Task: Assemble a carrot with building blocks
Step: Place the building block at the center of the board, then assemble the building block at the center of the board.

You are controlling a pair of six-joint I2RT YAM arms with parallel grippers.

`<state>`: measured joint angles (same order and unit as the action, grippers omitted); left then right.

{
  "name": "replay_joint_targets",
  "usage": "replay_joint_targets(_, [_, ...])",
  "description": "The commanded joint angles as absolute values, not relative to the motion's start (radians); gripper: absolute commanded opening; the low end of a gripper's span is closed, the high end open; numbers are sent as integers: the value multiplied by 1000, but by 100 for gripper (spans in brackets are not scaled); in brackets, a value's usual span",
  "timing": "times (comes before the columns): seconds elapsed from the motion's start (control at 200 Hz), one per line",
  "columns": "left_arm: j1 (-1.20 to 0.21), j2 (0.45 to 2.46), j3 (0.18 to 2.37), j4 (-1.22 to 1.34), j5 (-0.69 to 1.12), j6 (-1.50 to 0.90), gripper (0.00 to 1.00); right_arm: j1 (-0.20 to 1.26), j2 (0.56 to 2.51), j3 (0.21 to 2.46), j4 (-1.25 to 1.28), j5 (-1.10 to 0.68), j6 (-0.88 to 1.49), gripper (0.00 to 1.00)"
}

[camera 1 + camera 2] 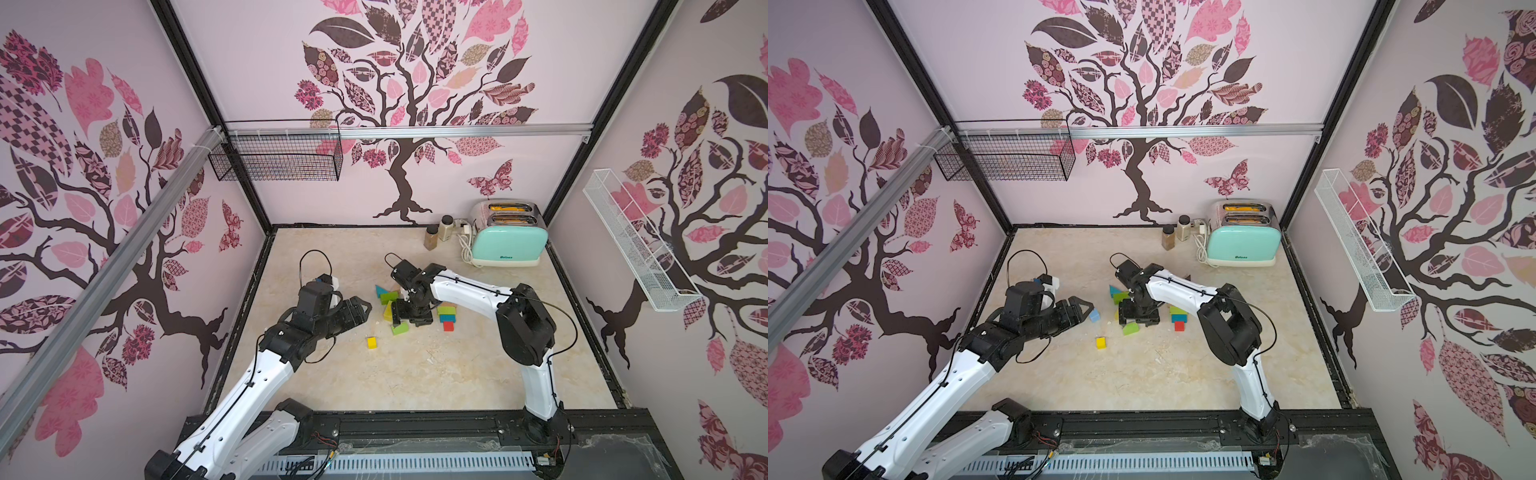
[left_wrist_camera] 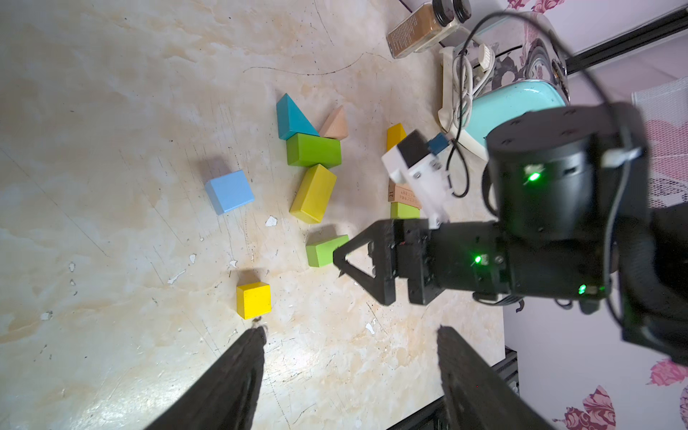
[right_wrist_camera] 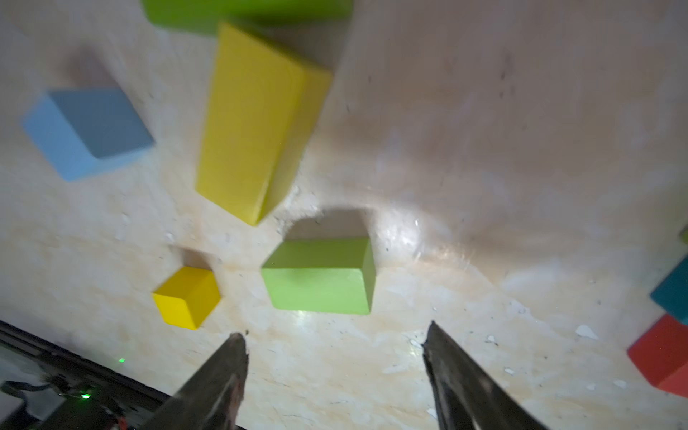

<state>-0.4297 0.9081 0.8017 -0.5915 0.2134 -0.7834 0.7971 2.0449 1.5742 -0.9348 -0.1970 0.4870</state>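
Note:
The building blocks lie loose mid-table. A lime green block (image 3: 320,275) sits just ahead of my open, empty right gripper (image 3: 335,335), which points down over the cluster (image 1: 409,320). Beside the lime block are a yellow cube (image 3: 186,298), a long yellow bar (image 3: 257,126) and a light blue cube (image 3: 87,132). A red cube (image 3: 662,357) and a teal block (image 3: 674,294) lie to the other side. My left gripper (image 2: 352,331) hovers open and empty left of the pile, its fingertip (image 2: 258,335) near the yellow cube (image 2: 253,300). Farther off are a teal wedge (image 2: 292,117), a tan wedge (image 2: 335,124) and a green block (image 2: 313,150).
A mint toaster (image 1: 509,243) with a coiled white cord and two brown-lidded spice jars (image 1: 438,232) stand at the back right. A black wire basket (image 1: 276,160) and a white mesh shelf (image 1: 636,241) hang on the walls. A black frame rims the marble table (image 1: 415,374).

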Motion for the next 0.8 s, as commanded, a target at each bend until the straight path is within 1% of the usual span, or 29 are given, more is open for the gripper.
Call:
replay_joint_targets(0.0, [-425,911,793,-581,227,-798,77,812,1993,1543,-878,-153,370,84])
replay_joint_targets(0.11, [-425,916,795,-579,233,-800,77,816,1996,1533,-846,-140,356,88])
replay_joint_targets(0.24, [-425,928,801,-579,237,-795,77,827,2018,1549,-839,-144,348,89])
replay_joint_targets(0.405, [-425,935,793,-568,241,-793,77,850,2062,1587,-839,-103,344,89])
replay_joint_targets(0.45, [-425,937,792,-568,241,-793,77,855,2076,1601,-846,-84,344,87])
replay_joint_targets(0.605, [-425,943,791,-567,239,-791,77,861,2103,1617,-850,-49,344,72])
replay_joint_targets(0.7, [-425,950,792,-562,245,-788,77,861,2112,1625,-871,-24,342,68])
replay_joint_targets(0.795, [-425,959,792,-557,251,-785,77,861,2106,1615,-870,-10,342,61])
